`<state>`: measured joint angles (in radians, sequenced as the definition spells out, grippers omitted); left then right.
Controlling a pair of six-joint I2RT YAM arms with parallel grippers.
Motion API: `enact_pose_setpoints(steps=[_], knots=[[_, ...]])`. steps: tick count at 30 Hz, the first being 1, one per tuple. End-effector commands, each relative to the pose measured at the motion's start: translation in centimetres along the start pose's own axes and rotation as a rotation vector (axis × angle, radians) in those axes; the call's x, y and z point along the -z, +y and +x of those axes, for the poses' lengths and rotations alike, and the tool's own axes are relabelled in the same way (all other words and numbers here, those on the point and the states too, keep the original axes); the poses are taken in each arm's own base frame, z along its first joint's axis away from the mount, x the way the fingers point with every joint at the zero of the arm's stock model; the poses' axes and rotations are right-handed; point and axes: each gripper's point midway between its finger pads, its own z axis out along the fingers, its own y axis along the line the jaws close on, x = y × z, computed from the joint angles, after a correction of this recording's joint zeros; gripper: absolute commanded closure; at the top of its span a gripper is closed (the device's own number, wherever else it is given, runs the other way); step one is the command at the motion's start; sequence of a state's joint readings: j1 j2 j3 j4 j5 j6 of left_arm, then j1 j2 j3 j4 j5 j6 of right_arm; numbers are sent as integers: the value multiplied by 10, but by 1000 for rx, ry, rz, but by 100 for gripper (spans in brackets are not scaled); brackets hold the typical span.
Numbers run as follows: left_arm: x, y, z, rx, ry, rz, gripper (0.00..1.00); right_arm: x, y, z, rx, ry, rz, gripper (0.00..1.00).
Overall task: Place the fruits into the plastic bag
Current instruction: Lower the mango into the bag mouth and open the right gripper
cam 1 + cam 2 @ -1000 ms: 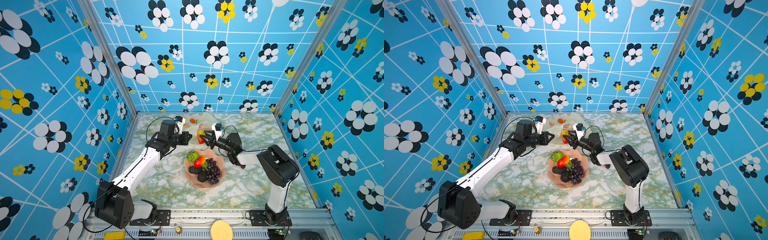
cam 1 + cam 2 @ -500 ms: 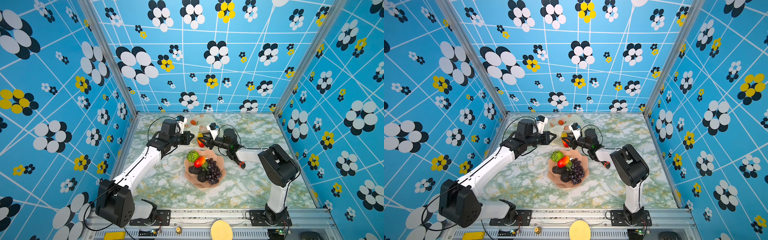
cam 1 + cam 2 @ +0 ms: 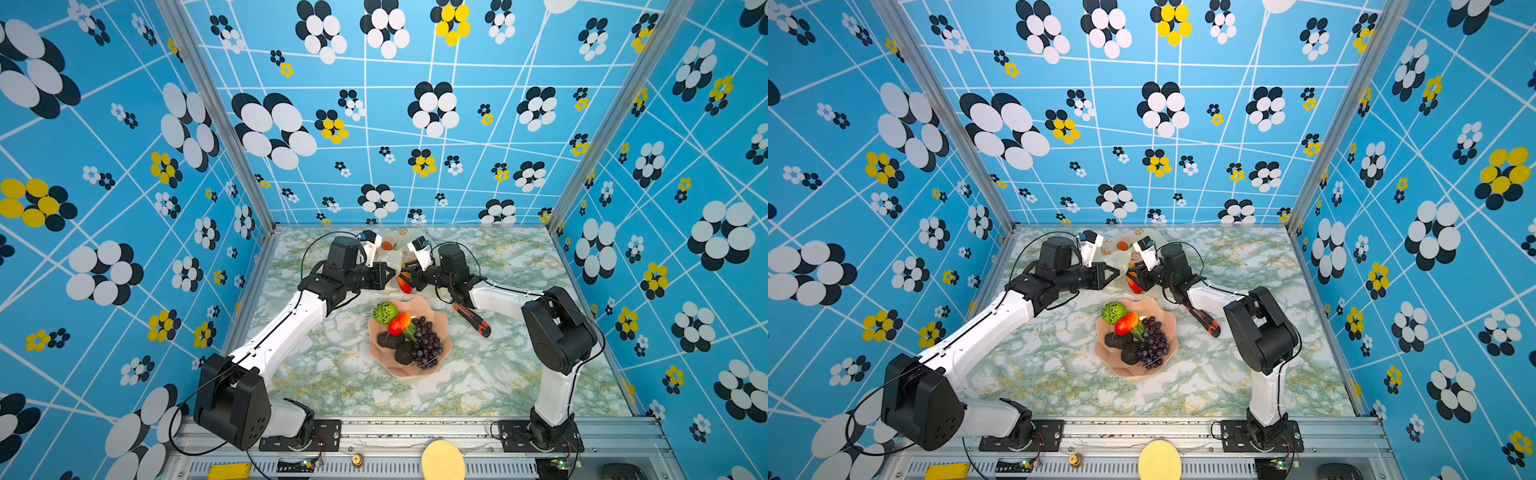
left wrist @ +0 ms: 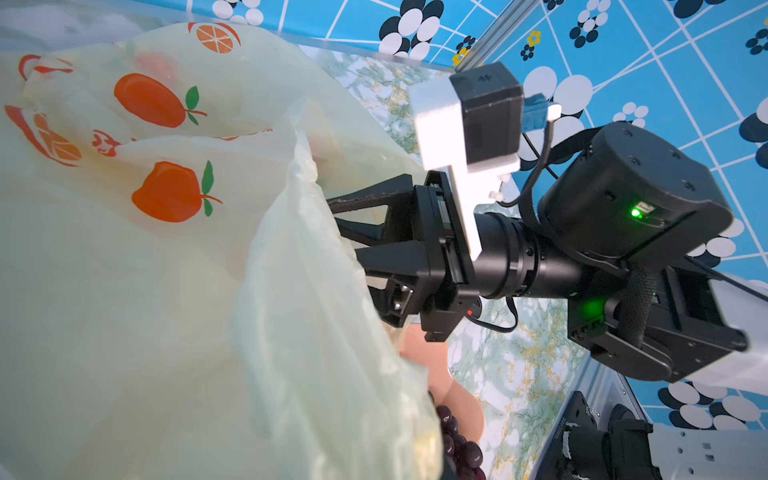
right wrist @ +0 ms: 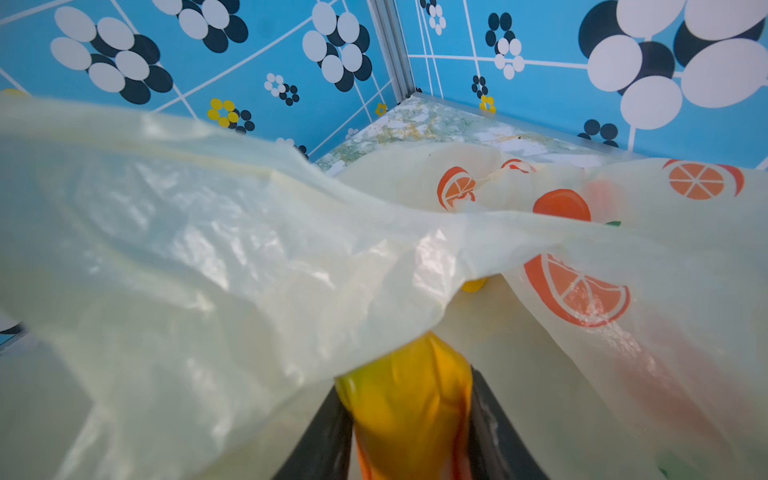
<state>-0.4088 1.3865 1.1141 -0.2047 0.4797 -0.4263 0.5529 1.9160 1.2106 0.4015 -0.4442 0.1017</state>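
Cream translucent film of the plastic bag (image 3: pixel 392 251) sits at the back of the marbled table (image 3: pixel 332 374), between the two grippers.

- Left gripper (image 3: pixel 390 274): jaws fully closed, tips at the near left edge of the bag mouth. The film rises from that point as a lifted sheet, so it reads as a pinch on the bag edge. The contact itself is small in both top views.
- Right gripper (image 3: pixel 409 279): clamped on the mango (image 3: pixel 404 283), one black finger on each side. In the right wrist view the yellow-orange mango (image 5: pixel 409 407) sits just under the raised bag lip (image 5: pixel 249 249), at the mouth and not deep inside.
- Pink dish (image 3: pixel 440 365) lies nearer the front, apart from the bag. It holds a green bumpy ball (image 3: pixel 385 312), a red fruit (image 3: pixel 400 323), grapes (image 3: pixel 426 343) and two black ovals (image 3: pixel 388 340).
- Red-and-black utility knife (image 3: pixel 471 320) lies on the table right of the dish, partly under the right arm.

Hard to make out:
- In the left wrist view the bag covers the right gripper's fingertips and the mango, and its own fingers are out of shot.
- A small yellow rounded shape (image 5: pixel 473 285) shows inside the bag mouth, with too little visible to name it.
- The bag's far side is cut off behind both wrists in the top views, and its handle loops cannot be traced.
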Motion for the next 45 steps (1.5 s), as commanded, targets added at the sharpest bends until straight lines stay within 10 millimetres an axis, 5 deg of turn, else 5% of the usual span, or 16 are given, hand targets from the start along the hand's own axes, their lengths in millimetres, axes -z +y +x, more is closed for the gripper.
enact_pose_setpoints(steps=[1, 15, 27, 35, 39, 45], knots=[[-1, -11, -5, -29, -1, 33, 100, 0, -2, -4, -70, 51, 31, 70], [-8, -26, 8, -70, 33, 75, 100, 4, -36, -23, -281, 149, 260, 72], [-9, -24, 18, -98, 60, 59, 100, 5, -66, -40, -407, 64, 410, 72], [-9, -13, 18, -91, 37, 9, 100, -5, -35, -53, -346, -70, 185, 72], [-14, -10, 13, -83, 26, 5, 100, -14, -21, -37, -361, -16, 91, 66], [-20, -14, 8, -83, 30, 28, 100, -13, -28, -36, -362, -4, 131, 40]])
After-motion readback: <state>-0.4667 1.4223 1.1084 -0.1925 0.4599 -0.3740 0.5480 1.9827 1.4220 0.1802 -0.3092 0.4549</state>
